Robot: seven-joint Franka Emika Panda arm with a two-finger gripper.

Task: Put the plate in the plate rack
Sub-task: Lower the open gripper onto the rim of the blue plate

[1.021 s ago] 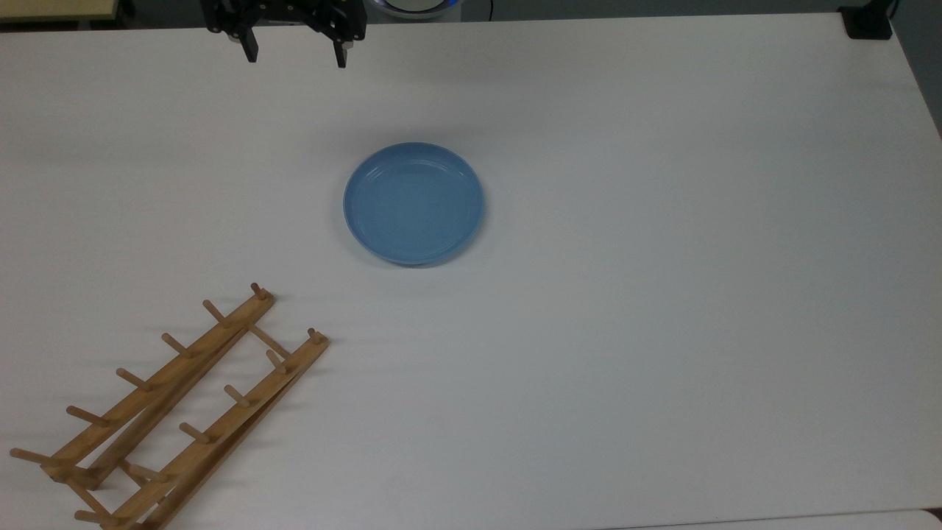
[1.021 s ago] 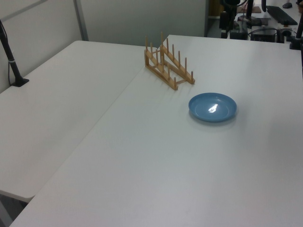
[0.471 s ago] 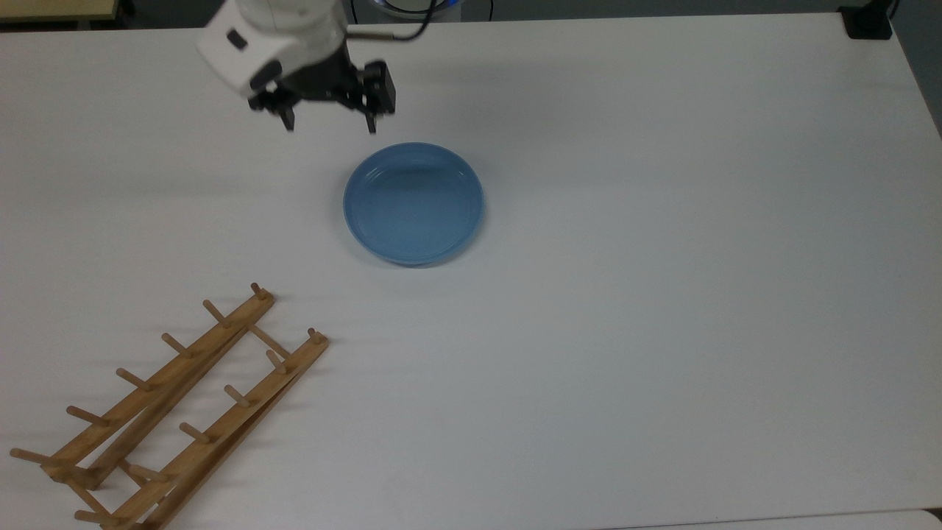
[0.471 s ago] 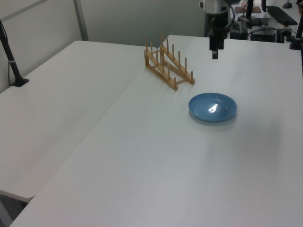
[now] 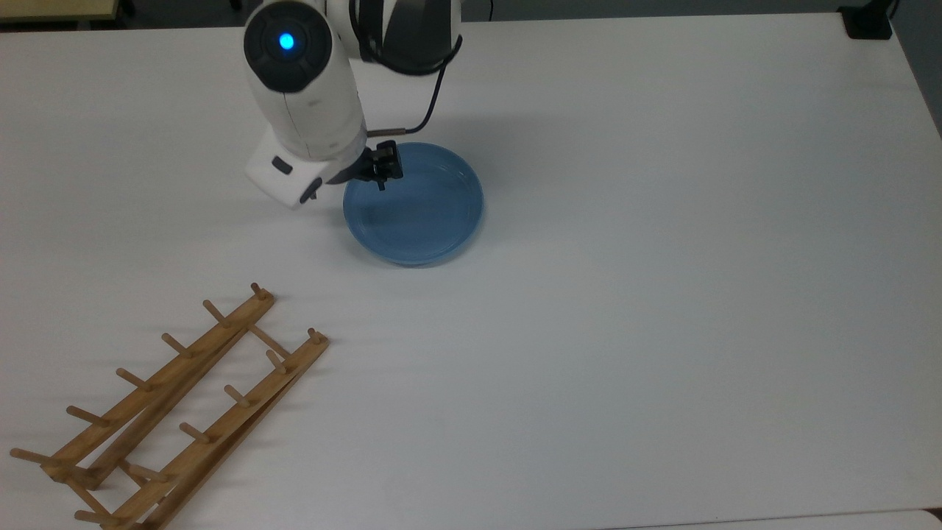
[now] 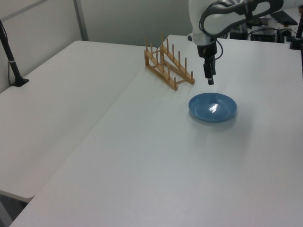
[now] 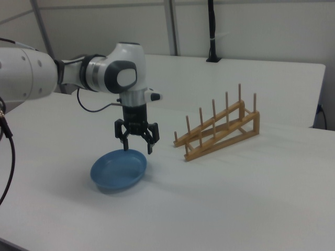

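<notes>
Lab, white tables point(image 6: 71, 94), partition walls point(image 7: 261, 26)

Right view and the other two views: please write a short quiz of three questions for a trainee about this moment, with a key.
1. True or false: the plate already stands between the pegs of the plate rack.
2. In the right view, the gripper is: A) open, above the plate's rim; B) shut on the plate; C) resting on the rack.
3. Fill in: in the top view, the rack lies toward the lower ____ corner of the table.

Key: 1 false, the plate lies flat on the table, apart from the rack. 2 A. 3 left.
</notes>
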